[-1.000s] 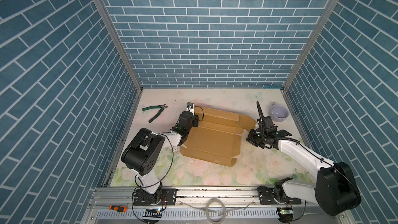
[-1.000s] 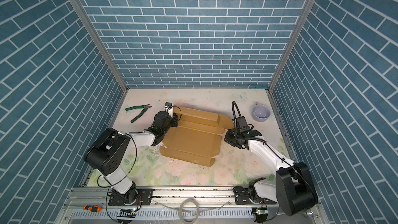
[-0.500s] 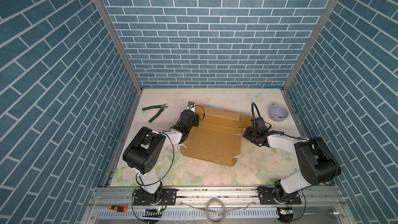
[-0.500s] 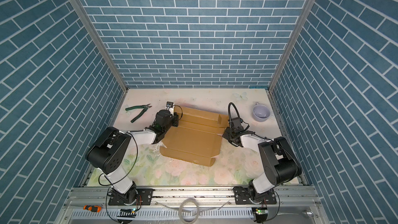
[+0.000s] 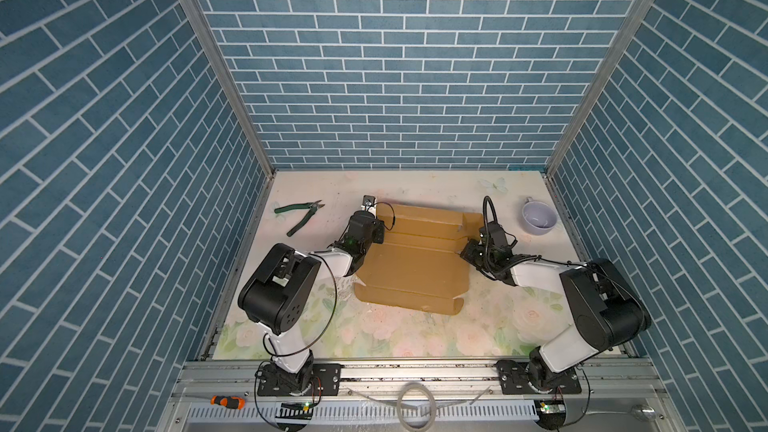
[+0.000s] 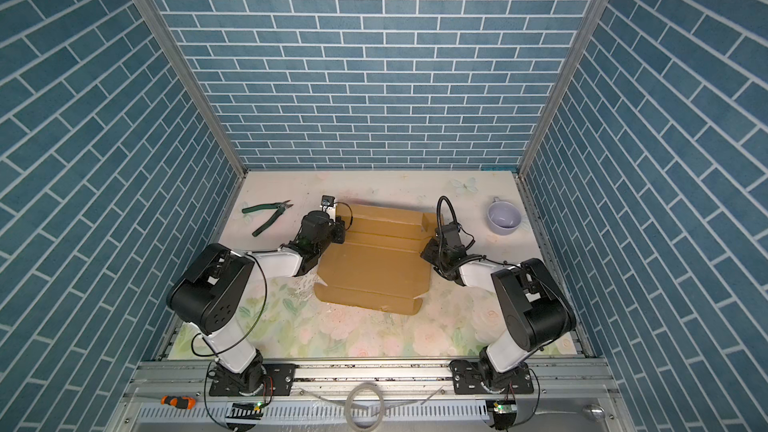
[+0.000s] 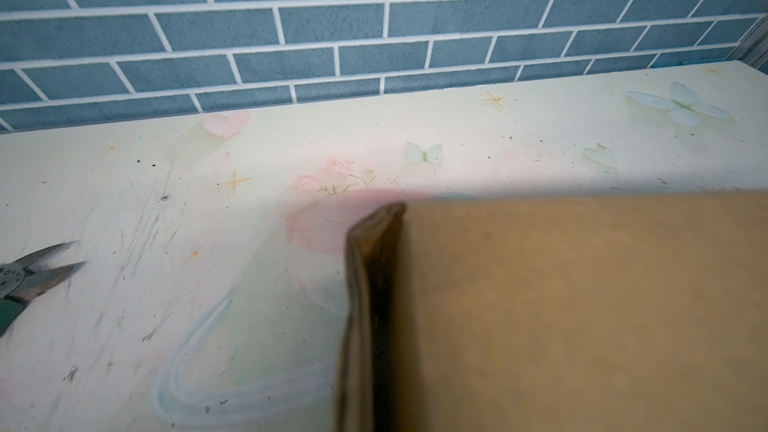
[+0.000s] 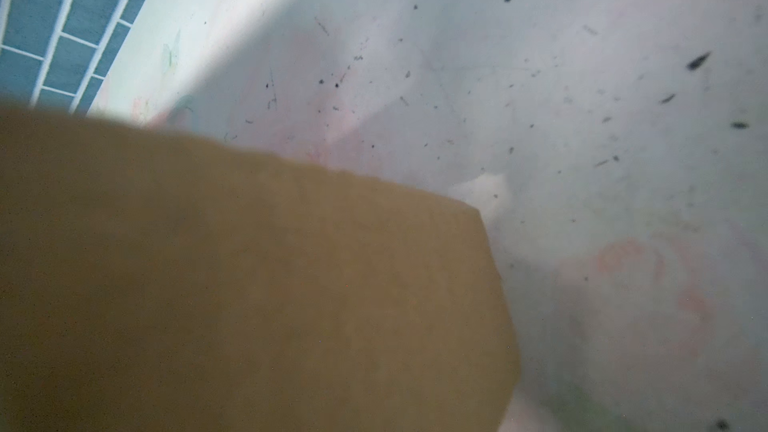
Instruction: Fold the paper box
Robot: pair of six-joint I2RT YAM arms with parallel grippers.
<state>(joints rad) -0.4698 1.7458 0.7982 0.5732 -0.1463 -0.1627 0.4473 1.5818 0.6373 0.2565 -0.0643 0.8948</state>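
Observation:
The paper box (image 5: 415,259) (image 6: 378,259) is a brown cardboard sheet lying mid-table, its far panels creased and partly raised. My left gripper (image 5: 377,233) (image 6: 340,231) sits at the box's left far edge. In the left wrist view a raised flap (image 7: 365,326) runs edge-on down to the jaws, so it is shut on that flap. My right gripper (image 5: 466,252) (image 6: 426,252) is low against the box's right edge. In the right wrist view cardboard (image 8: 249,284) covers the jaws. It is shut, and I cannot tell if it holds the cardboard.
Green-handled cutters (image 5: 300,216) (image 6: 268,214) lie at the far left, their tips showing in the left wrist view (image 7: 37,274). A pale purple cup (image 5: 539,218) (image 6: 503,218) stands at the far right. An orange screwdriver (image 5: 226,401) rests on the front rail.
My right arm has swung in leftward and its gripper has come up against the box's right edge. The left gripper has hardly moved, but the box has turned a little counterclockwise.

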